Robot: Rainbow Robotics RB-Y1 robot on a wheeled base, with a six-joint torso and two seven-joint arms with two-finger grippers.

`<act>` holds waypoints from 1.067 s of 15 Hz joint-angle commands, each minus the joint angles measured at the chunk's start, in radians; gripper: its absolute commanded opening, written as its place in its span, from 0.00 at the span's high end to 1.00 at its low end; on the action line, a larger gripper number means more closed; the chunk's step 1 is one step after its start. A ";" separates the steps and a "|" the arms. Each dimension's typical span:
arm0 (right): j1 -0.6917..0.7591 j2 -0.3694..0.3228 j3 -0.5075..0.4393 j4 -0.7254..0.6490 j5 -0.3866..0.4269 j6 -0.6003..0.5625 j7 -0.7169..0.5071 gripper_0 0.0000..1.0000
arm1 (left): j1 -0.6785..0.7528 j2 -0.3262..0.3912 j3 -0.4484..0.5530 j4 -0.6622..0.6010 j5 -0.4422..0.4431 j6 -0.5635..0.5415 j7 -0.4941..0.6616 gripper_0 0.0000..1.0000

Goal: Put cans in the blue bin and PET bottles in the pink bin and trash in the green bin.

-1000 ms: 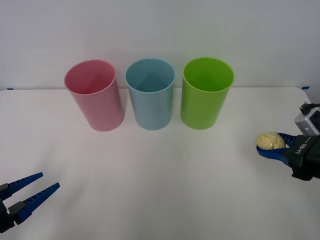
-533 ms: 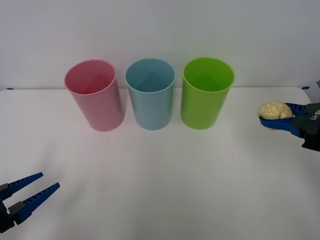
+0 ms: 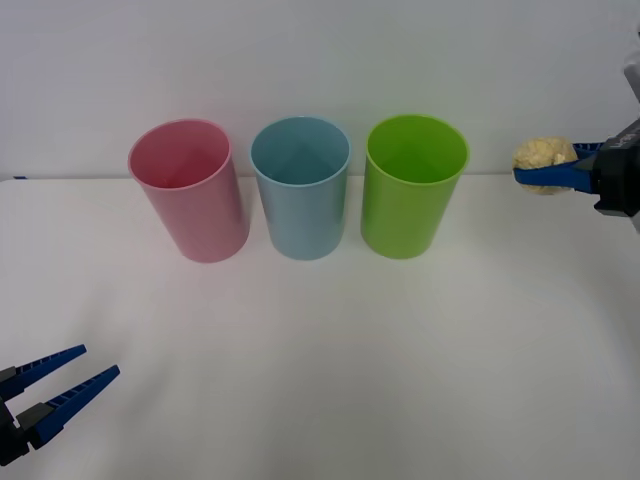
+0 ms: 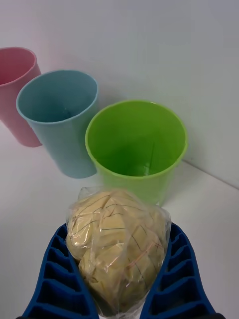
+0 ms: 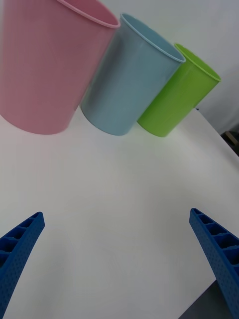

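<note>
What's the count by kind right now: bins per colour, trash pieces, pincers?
Pink bin: 1
Blue bin: 1
Green bin: 1
Trash: 1, a wad held above the table in the right pincer, to the right of the green bin
Pincers: 2, the left pincer open and low at the near left
Total: 6

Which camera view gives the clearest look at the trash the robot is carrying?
The right wrist view: the trash appears large there, a wrapped yellow wad clamped by the right gripper. The front view shows the trash as a small lump right of the green bin. The left wrist view faces the bins.
</note>
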 commanded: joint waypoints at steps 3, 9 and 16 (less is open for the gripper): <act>-0.200 -0.002 0.118 0.207 0.052 0.000 0.001 1.00 | 0.000 0.000 0.000 0.000 0.000 0.000 0.000 0.00; -0.401 0.001 0.232 0.431 0.098 0.000 0.009 1.00 | 0.000 0.000 0.000 0.000 0.000 0.000 0.000 0.00; -0.531 0.093 0.310 0.584 0.233 0.003 0.029 1.00 | 0.000 0.000 0.000 0.000 0.000 0.000 0.000 0.00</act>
